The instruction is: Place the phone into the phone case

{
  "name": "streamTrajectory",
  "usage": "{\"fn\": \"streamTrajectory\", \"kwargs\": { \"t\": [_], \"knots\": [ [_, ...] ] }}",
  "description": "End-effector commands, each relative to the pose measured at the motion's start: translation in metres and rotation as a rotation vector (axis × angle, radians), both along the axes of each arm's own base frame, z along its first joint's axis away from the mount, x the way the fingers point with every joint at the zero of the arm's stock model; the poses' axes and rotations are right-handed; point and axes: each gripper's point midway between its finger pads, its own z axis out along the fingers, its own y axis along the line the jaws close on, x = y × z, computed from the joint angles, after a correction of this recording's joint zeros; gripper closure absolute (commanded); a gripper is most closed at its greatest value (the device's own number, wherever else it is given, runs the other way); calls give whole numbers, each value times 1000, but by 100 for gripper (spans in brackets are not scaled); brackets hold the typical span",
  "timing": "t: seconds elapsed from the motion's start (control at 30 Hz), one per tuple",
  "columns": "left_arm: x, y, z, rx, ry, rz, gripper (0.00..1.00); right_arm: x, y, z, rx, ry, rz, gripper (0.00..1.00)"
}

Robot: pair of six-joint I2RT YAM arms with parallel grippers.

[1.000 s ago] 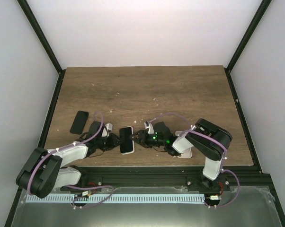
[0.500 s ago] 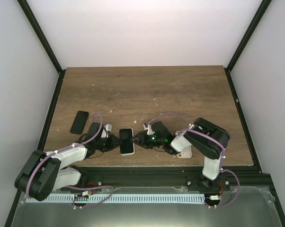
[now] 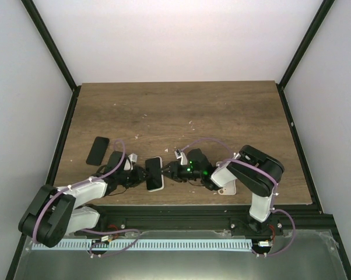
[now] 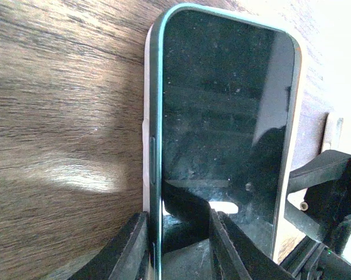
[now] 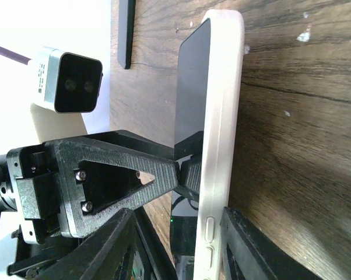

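Close to the near edge of the wooden table (image 3: 181, 111), left of that edge's middle, the phone (image 4: 222, 116) was seen lying screen up inside the cream phone case (image 5: 225, 87). The case's rim was visible along both long sides of the glossy black screen. Whether the phone was seated fully could not be told.

The cased phone was flanked by both arms, with the left gripper (image 4: 178, 220) at its left long side and the right gripper (image 5: 176, 214) at its right long side.

The left gripper's jaws were held partly apart. One finger (image 4: 129, 251) was placed just beside the case's outer wall and the other over the screen, where its reflection was shown in the glass. Nothing was clamped between them.

The right gripper was turned on its side, so that the case's long edge, with its side buttons, was straddled by the jaws. One finger was set at the back of the case and one over the screen. Whether they were pressed tight on it could not be told.

A second black phone (image 3: 97, 150) was seen flat near the table's left edge, well apart from the cased one. A cream slab (image 3: 228, 190) was seen by the near edge, largely hidden under the right arm.
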Motion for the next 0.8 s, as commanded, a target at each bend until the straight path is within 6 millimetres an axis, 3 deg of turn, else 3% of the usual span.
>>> {"fn": "streamTrajectory", "kwargs": {
  "t": [0.0, 0.1, 0.27, 0.43, 0.57, 0.77],
  "knots": [
    [-29, -31, 11, -170, 63, -168, 73, -21, 25, 58, 147, -124, 139, 58],
    [-30, -33, 12, -185, 58, -175, 75, -18, 23, 50, 101, -124, 137, 59],
    [-34, -40, 22, -254, 34, -216, 77, -25, 20, 66, 199, -166, 170, 60],
    [-34, -43, 27, -242, 11, -241, 67, -26, 19, 64, 186, -162, 179, 59],
    [-35, -46, 30, -242, 3, -266, 67, -27, 13, 55, 154, -143, 166, 60],
    [-34, -45, 25, -229, 6, -262, 70, -21, 10, 27, 10, -94, 143, 61]
  ]
}}
